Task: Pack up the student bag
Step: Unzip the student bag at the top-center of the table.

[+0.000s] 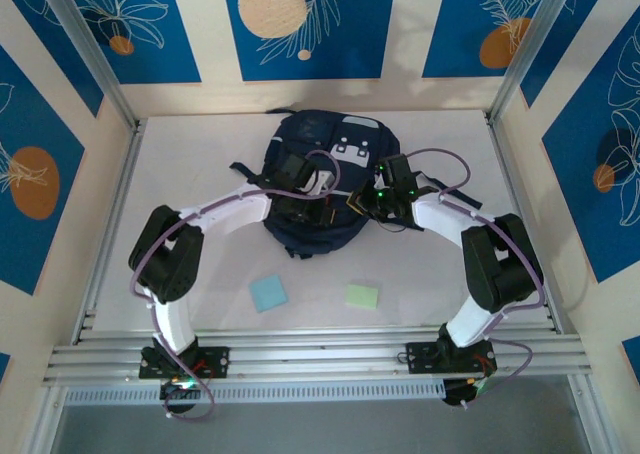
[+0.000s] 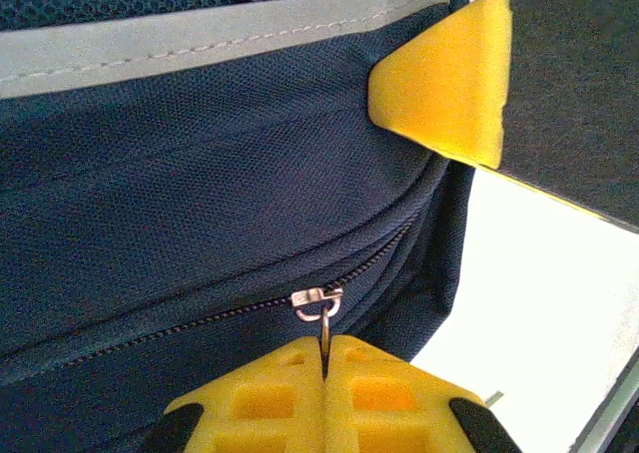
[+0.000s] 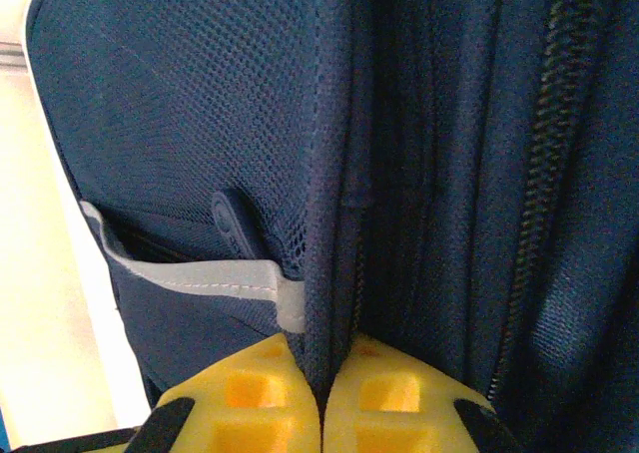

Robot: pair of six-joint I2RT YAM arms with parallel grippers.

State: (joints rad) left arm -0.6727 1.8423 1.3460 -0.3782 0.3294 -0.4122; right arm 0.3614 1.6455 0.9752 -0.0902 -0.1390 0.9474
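Observation:
The student bag (image 1: pixel 322 144), dark navy with a grey stripe (image 2: pixel 200 34), lies flat at the middle of the table. My left gripper (image 2: pixel 324 347) is shut on the metal ring of a zipper pull (image 2: pixel 319 301), at the bag's near part (image 1: pixel 318 212). The zipper (image 2: pixel 150 333) beside it looks closed. My right gripper (image 3: pixel 328 375) (image 1: pixel 358 202) is shut on a raised fold of the bag's fabric (image 3: pixel 334 224) along its side seam, just right of the left gripper. One of its yellow fingers (image 2: pixel 444 84) shows in the left wrist view.
A light blue square pad (image 1: pixel 268 293) and a light green square pad (image 1: pixel 362 295) lie on the white table (image 1: pixel 200 174) in front of the bag, between the arm bases. Metal frame posts and patterned walls close in the table's sides and back.

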